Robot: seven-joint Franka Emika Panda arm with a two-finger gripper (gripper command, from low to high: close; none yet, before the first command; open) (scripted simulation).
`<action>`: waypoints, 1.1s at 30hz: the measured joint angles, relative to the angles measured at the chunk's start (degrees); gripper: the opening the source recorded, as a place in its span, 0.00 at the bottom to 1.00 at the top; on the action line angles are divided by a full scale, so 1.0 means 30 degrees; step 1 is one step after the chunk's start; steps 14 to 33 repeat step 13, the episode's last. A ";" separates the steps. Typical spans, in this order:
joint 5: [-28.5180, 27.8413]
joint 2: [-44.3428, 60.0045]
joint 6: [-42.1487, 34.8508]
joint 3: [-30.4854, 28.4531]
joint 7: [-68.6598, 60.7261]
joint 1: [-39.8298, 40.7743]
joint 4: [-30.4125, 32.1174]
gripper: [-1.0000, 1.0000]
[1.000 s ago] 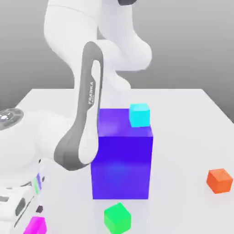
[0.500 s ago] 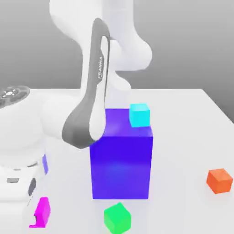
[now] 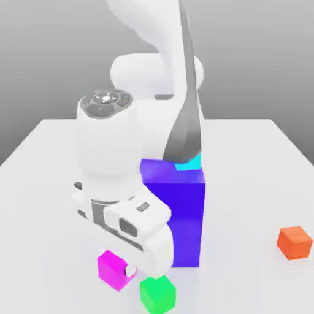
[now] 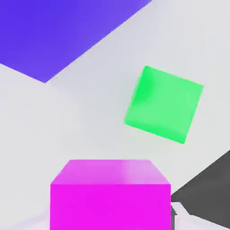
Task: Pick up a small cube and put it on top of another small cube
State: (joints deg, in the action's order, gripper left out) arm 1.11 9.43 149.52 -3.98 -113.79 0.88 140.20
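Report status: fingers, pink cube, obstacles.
Fingers shut on pink cube. Cube off the table. Green cube close beside; blue block behind.

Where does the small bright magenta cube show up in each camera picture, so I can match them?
Exterior view: small bright magenta cube low down, at the gripper, just left of the small green cube.
Hand view: magenta cube in the foreground.
Shared landmark: green cube, with the big blue-purple block nearby.

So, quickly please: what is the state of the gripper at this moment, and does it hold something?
Gripper: shut on the pink cube, held above the table next to the green cube.
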 joint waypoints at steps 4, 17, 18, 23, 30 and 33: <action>-0.0292 -0.0822 -0.0052 0.0820 -0.3376 -0.0324 0.0747 0.00; -0.0315 0.1983 0.2949 0.1243 -0.5085 -0.0453 0.0933 1.00; -0.0315 0.1983 0.2949 0.1243 -0.5085 -0.0453 0.0933 1.00; -0.0315 0.1983 0.2949 0.1243 -0.5085 -0.0453 0.0933 1.00; -0.0315 0.1983 0.2949 0.1243 -0.5085 -0.0453 0.0933 1.00; -0.0315 0.1983 0.2949 0.1243 -0.5085 -0.0453 0.0933 1.00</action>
